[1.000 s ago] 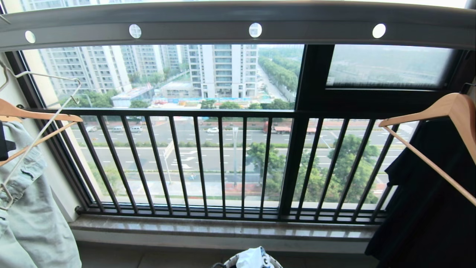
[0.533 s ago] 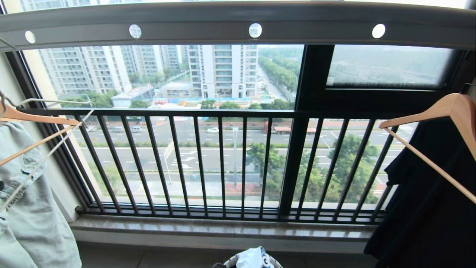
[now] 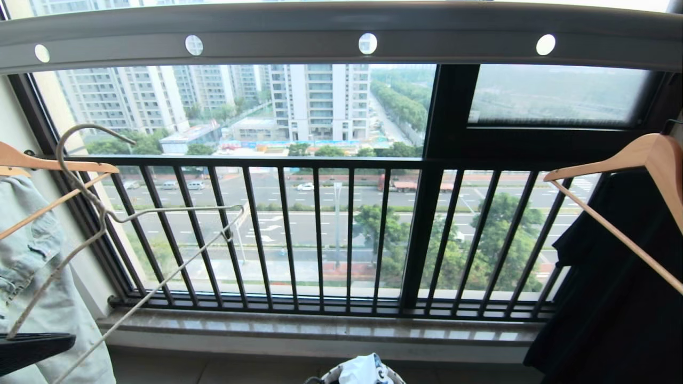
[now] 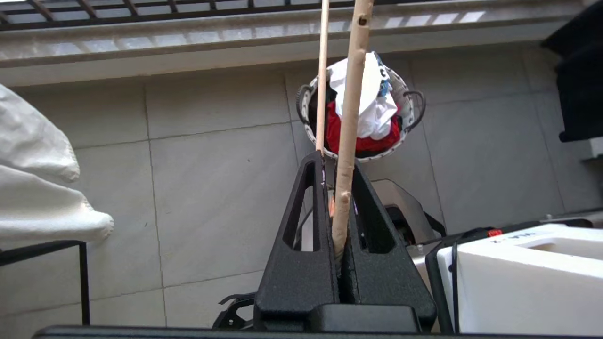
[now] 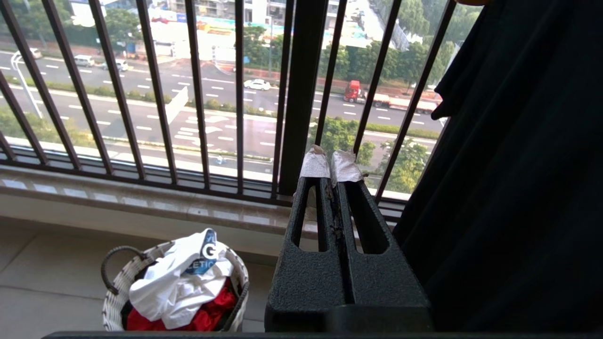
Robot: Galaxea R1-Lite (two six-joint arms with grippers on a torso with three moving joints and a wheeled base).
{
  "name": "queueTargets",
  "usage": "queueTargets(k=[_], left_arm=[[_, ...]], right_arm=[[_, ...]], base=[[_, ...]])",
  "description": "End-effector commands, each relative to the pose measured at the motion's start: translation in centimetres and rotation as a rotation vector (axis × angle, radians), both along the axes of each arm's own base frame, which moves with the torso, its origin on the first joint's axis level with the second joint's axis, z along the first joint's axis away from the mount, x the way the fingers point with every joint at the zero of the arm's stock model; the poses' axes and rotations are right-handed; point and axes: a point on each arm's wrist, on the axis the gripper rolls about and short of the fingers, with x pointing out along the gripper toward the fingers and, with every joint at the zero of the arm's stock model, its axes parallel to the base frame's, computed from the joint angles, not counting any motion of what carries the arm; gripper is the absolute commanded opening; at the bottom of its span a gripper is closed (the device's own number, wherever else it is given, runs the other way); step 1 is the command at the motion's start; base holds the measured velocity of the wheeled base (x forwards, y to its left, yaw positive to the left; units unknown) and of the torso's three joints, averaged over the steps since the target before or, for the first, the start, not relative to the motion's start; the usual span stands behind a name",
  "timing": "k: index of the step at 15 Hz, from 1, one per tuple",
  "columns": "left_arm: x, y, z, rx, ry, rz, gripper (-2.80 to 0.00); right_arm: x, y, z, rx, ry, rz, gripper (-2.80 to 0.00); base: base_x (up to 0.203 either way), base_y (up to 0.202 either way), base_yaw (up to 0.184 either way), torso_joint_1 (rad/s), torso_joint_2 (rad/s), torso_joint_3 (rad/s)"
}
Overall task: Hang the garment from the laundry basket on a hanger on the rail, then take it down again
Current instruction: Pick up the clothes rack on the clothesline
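Note:
The thin cream wire hanger (image 3: 106,213) is held below the rail (image 3: 341,37), its hook (image 3: 80,130) up by the window's left side. My left gripper (image 3: 58,341) shows at the lower left edge of the head view, shut on the hanger's shoulder wire. The left wrist view shows the jaws (image 4: 335,162) pinching that wire. On the floor below stands the laundry basket (image 5: 115,301), with the white garment (image 5: 174,282) crumpled on top of a red cloth (image 5: 207,313). My right gripper (image 5: 332,165) is shut on nothing, parked near the window bars.
A wooden hanger (image 3: 53,165) with a pale green garment (image 3: 32,266) hangs at the left. Another wooden hanger (image 3: 640,154) with a black garment (image 3: 613,298) hangs at the right. Black window railing (image 3: 320,234) and a stone sill (image 3: 320,330) lie ahead.
The wire hanger has come down from the far left and swung toward the middle, its hook now in plain sight. My left gripper has entered the head view at the lower left.

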Motion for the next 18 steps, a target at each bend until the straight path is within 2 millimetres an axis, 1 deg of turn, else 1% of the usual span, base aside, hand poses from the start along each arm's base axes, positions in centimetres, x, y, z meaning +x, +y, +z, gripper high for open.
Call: queueTargets(k=[1,3,5,7,9,11,13,18], left_arm=[[1.5,-0.1,-1.9,0.044,0.077,-0.142,-2.8],[2.9,-0.1,-3.0,0.087,0.115,-0.267,-2.8],[4.4,-0.1,-3.7,0.112,0.135,-0.363,-2.8],[5.5,-0.8,-3.4,0.143,0.12,-0.46,-2.8],[6.1,-1.4,-3.2,0.162,0.099,-0.522,-2.8],[6.2,-1.6,-4.1,0.185,0.082,-0.564,-2.8],[6.4,-1.8,-4.6,0.217,0.02,-0.594,-2.8],[6.4,-2.0,-4.5,0.22,-0.003,-0.609,-2.8]], right_arm=[[0.0,0.0,0.0,-0.001,0.001,0.001,-2.8],[0.0,0.0,0.0,-0.001,0.001,0.002,-2.8],[0.0,0.0,0.0,-0.001,0.001,0.002,-2.8],[0.0,0.0,0.0,-0.001,0.001,0.002,-2.8],[0.0,0.0,0.0,-0.001,0.001,0.002,-2.8],[0.0,0.0,0.0,-0.001,0.001,0.002,-2.8],[0.0,0.0,0.0,-0.001,0.001,0.002,-2.8],[0.0,0.0,0.0,-0.003,0.001,0.002,-2.8]], base=[[0.0,0.0,0.0,0.0,0.0,0.0],[0.0,0.0,0.0,0.0,0.0,0.0],[0.0,0.0,0.0,0.0,0.0,0.0],[0.0,0.0,0.0,0.0,0.0,0.0],[0.0,0.0,0.0,0.0,0.0,0.0],[0.0,0.0,0.0,0.0,0.0,0.0],[0.0,0.0,0.0,0.0,0.0,0.0],[0.0,0.0,0.0,0.0,0.0,0.0]])
